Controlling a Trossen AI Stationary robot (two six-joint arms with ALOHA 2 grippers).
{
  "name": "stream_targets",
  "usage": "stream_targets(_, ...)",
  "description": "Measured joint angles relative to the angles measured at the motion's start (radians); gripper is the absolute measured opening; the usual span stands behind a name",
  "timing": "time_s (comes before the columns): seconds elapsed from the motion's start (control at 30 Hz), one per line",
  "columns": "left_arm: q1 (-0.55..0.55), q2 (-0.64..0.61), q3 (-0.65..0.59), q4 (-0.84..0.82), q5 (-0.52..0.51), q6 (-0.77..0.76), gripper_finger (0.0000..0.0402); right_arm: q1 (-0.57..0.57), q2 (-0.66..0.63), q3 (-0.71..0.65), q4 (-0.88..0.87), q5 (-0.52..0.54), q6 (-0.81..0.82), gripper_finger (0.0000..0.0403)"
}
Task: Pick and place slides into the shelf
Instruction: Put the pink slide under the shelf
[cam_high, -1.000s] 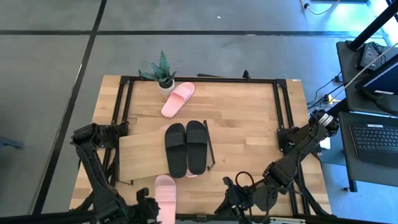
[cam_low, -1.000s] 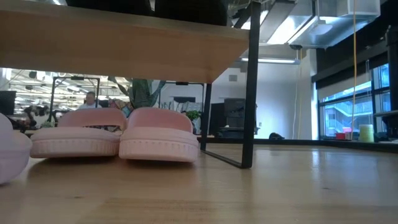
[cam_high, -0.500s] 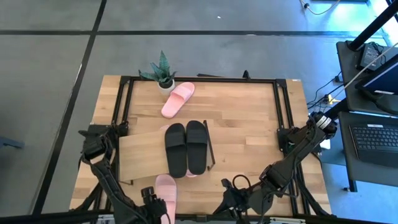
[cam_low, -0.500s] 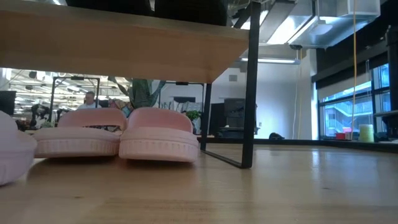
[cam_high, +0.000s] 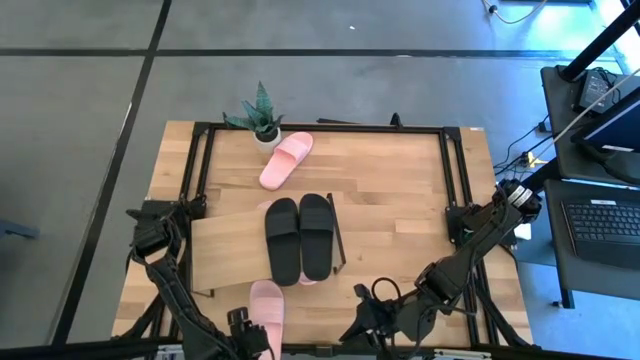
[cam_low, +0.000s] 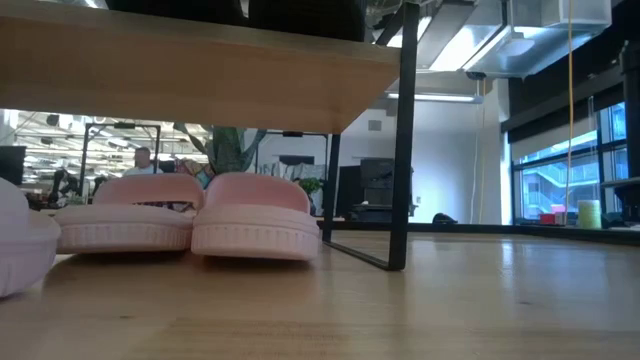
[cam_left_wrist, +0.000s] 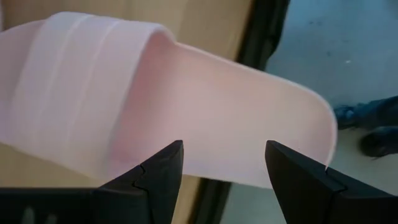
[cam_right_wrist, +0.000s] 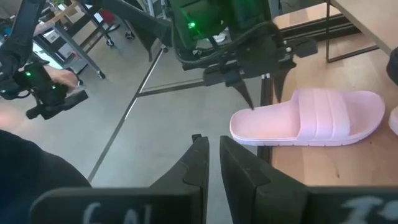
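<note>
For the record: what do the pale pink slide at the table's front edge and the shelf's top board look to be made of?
The pale pink open-toe slide looks like moulded foam or soft rubber: matte, one seamless piece, ribbed strap and grooved sole edge. The shelf's flat light-wood top board shows visible grain with a smooth satin surface; whether it is solid wood or veneer cannot be told.

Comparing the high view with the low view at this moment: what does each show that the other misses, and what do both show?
Only the high view shows a pink slide by the plant, both arms, and the left gripper open at the near-edge pink slide. Only the low view shows the room behind. Both show the shelf, the black pair on it, parts of the pink pair under it, and the plant.
</note>
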Motion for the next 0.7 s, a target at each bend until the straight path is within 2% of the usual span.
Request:
stream_targets(0.2, 0.004, 0.000, 0.000, 0.074, 0.009, 0.012, 0.0218, -0.002, 0.000, 0.000, 0.000, 0.000, -0.003, 0.0042)
stream_targets(0.43, 0.047, 0.000, 0.000, 0.070, 0.175, 0.011, 0.0218, -0.002, 0.000, 0.000, -0.003, 0.000, -0.026, 0.0042)
stream_targets(0.53, 0.061, -0.003, 0.017, 0.047, 0.211, 0.076, 0.0218, -0.002, 0.000, 0.000, -0.004, 0.000, -0.044, 0.0042)
stream_targets(0.6, 0.070, -0.005, 0.059, -0.015, 0.202, 0.130, 0.0218, -0.002, 0.000, 0.000, -0.004, 0.000, -0.055, 0.0042)
stream_targets(0.7, 0.079, -0.008, 0.135, -0.158, 0.108, 0.179, 0.0218, -0.002, 0.000, 0.000, -0.011, 0.000, -0.056, 0.0042)
